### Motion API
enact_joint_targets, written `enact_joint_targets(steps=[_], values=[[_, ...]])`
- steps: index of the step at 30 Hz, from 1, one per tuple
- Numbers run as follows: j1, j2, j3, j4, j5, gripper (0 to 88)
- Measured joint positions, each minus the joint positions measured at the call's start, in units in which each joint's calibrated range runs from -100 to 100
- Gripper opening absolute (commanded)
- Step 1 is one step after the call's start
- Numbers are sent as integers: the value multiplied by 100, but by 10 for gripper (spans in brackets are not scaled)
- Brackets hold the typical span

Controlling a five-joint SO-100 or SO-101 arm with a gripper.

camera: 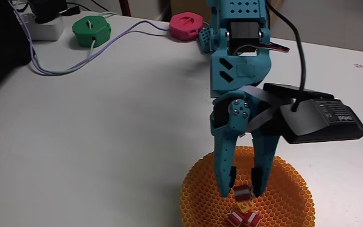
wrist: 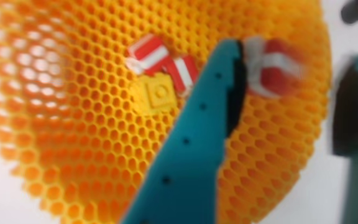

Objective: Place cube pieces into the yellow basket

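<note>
While its two teal fingers hung spread apart over the yellow basket [camera: 197, 189], the gripper [camera: 241, 184] had a red-and-white striped cube [camera: 242, 191] between its tips; whether that cube touched either finger could not be told. In the wrist view this cube [wrist: 272, 67] looked blurred beside one finger [wrist: 210, 118]. Two more striped cubes [wrist: 146, 51] [wrist: 183, 70] and the yellow studded cube [wrist: 157, 94] lay touching on the basket's honeycomb floor [wrist: 73, 124]. Well apart on the white table [camera: 106, 126] sat a green disc [camera: 91, 30] and a pink disc [camera: 188, 25].
</note>
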Motion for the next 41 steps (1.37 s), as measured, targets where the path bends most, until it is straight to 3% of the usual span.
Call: enact_joint_targets(steps=[8,11,13,20,26,32,41], values=[[-29,-20,0,344,405,343],[-58,-334,0,1198,733,199],[-68,-846,69,1952,1045,8],[19,-2981,1586,4437,2305,0],[667,-4161,3537,4803,3116,0],[1422,-5283,5113,4770,3473,0],[1973,-7418,6985,5147,3575,0]])
